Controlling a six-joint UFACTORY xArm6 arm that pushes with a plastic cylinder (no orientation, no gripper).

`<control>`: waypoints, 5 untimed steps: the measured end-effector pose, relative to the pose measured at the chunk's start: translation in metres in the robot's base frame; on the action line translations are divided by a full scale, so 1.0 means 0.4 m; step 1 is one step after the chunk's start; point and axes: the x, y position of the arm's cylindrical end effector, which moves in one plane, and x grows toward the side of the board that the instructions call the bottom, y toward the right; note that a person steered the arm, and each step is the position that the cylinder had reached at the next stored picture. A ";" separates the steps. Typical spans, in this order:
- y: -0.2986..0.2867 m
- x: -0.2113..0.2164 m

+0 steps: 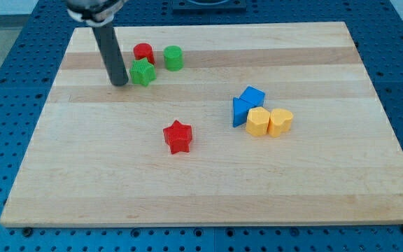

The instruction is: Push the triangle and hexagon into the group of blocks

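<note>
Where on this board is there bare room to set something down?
Bare wood runs along the view's bottom below the red star, and left of it. Crowded spots: my tip beside the green star, and the blue and yellow blocks at right.

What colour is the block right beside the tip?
Green: the star-shaped block, just right of my tip, seen in the camera view.

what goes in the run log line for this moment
my tip left of green star | red cylinder, green cylinder nearby | red star alone

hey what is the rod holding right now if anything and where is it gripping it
Nothing is held. My tip only pushes; it stands on the board just at the view's left of the green star, close beside it.
</note>
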 end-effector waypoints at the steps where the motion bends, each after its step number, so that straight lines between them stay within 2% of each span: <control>1: 0.083 0.195; 2: 0.176 0.328; 3: 0.256 0.380; 4: 0.336 0.368; 5: 0.338 0.274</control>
